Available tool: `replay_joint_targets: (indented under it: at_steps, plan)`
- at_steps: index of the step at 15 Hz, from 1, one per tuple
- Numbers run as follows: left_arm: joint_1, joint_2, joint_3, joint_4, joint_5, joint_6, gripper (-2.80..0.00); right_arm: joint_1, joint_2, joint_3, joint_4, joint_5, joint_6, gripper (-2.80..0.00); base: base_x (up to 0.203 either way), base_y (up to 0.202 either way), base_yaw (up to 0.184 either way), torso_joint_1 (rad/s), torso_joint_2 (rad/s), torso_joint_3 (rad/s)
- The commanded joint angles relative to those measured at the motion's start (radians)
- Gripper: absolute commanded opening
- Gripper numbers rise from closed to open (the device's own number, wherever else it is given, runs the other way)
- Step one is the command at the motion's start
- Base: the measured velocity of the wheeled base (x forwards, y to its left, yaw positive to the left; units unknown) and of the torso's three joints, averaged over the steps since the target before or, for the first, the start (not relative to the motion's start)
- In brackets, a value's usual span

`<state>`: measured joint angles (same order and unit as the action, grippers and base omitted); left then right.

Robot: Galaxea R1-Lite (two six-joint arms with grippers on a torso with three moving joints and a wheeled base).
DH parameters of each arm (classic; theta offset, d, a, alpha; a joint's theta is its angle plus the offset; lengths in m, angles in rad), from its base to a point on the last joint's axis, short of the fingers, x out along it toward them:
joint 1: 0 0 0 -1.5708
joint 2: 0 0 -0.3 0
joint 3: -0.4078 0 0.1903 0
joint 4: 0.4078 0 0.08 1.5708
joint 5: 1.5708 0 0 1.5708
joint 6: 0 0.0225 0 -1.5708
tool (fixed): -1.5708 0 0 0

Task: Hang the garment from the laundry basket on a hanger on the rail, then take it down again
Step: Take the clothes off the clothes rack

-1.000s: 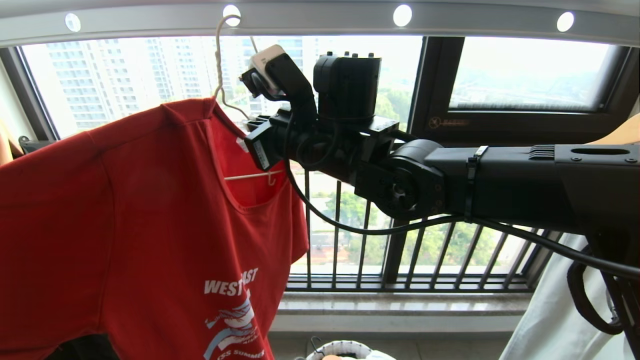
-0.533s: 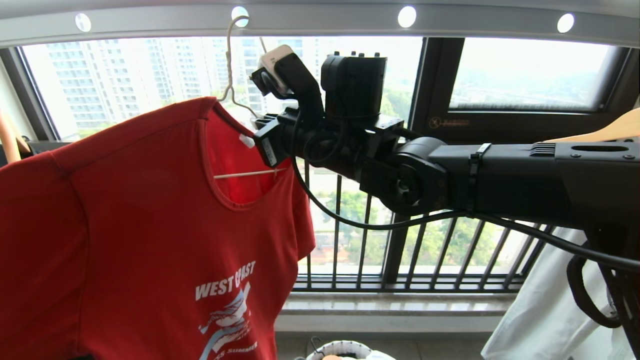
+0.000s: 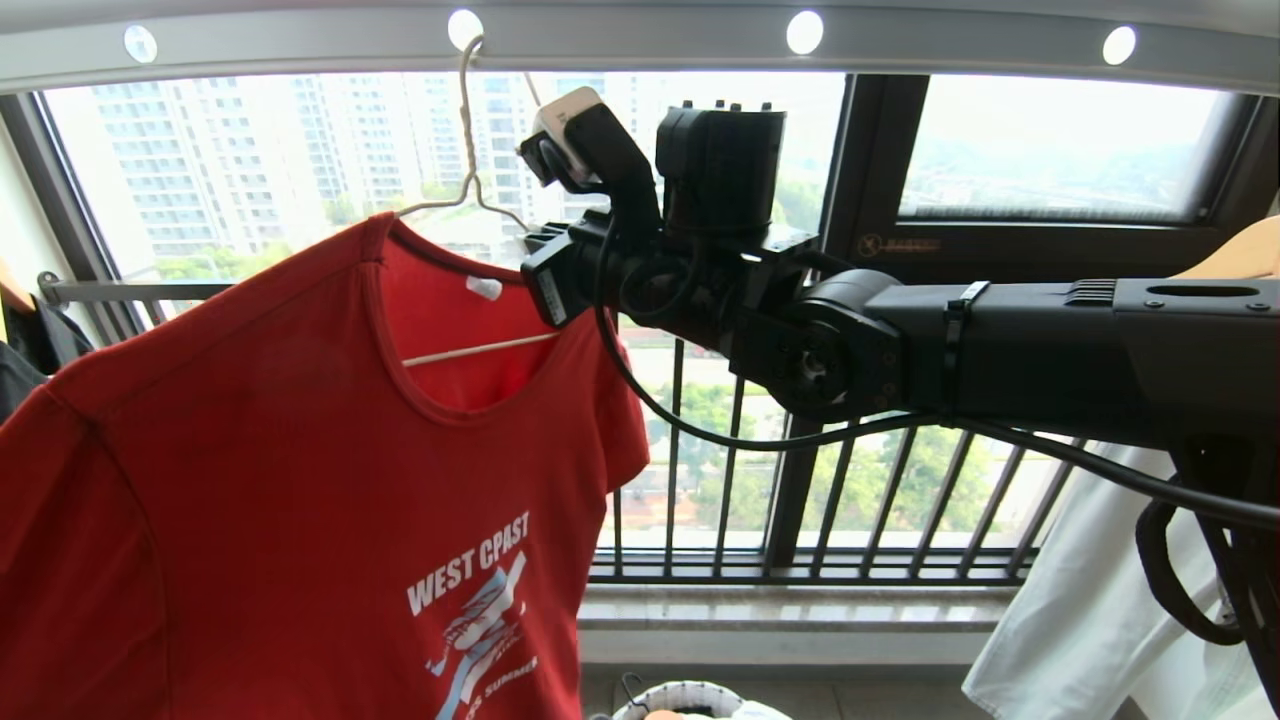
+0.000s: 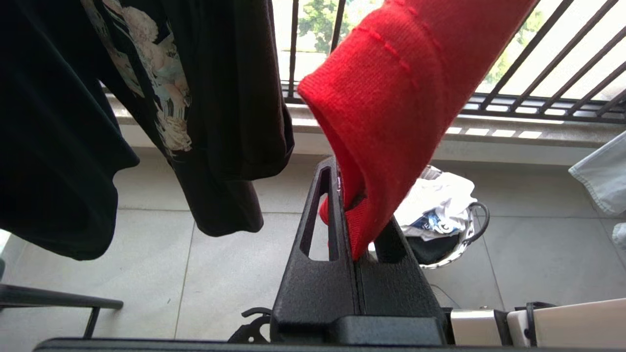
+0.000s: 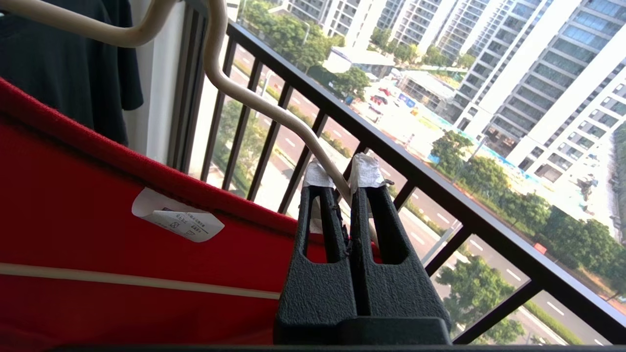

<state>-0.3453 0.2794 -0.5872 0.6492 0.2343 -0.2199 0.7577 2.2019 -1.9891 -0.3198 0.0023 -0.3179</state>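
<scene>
The red garment (image 3: 300, 480) hangs on the cream hanger (image 3: 466, 130), whose hook sits in a hole of the grey rail (image 3: 640, 45). My right gripper (image 3: 535, 245) reaches in from the right and is shut on the hanger's wire shoulder (image 5: 254, 102), its taped fingertips either side of the wire (image 5: 341, 173). In the left wrist view my left gripper (image 4: 357, 190) is shut on a fold of the garment's red edge (image 4: 401, 88); it is hidden in the head view. The laundry basket (image 3: 685, 695) stands on the floor below, holding other clothes (image 4: 469, 239).
A black printed T-shirt (image 4: 220, 98) hangs close on the left. A white garment (image 3: 1080, 620) and a wooden hanger (image 3: 1235, 255) are at the right. The barred window railing (image 3: 800, 500) and the sill run right behind the hanger.
The hanger and garment have swung round, so the neckline faces me more and has shifted left. My right gripper has moved a little to the right. Both grips hold.
</scene>
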Motion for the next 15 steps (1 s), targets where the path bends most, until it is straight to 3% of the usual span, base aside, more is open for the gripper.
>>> replay_joint_targets:
  at_steps: [1,9,15]
  plan:
    - [0.000,0.005,0.000,0.042,0.003,-0.008,-2.80,-0.001,-0.001,0.000,-0.001,0.001,-0.003,-2.80,0.000,0.000,0.000,0.000,0.00,0.000]
    - [-0.001,0.009,-0.001,0.146,0.039,-0.041,-2.80,-0.004,-0.001,0.000,0.001,-0.001,-0.003,-2.80,0.000,0.000,0.000,0.000,0.00,0.000]
    - [-0.020,0.022,-0.033,0.092,0.044,-0.052,-2.80,-0.008,0.001,0.000,0.001,-0.001,-0.003,-2.80,0.000,0.000,0.000,0.000,0.00,0.000]
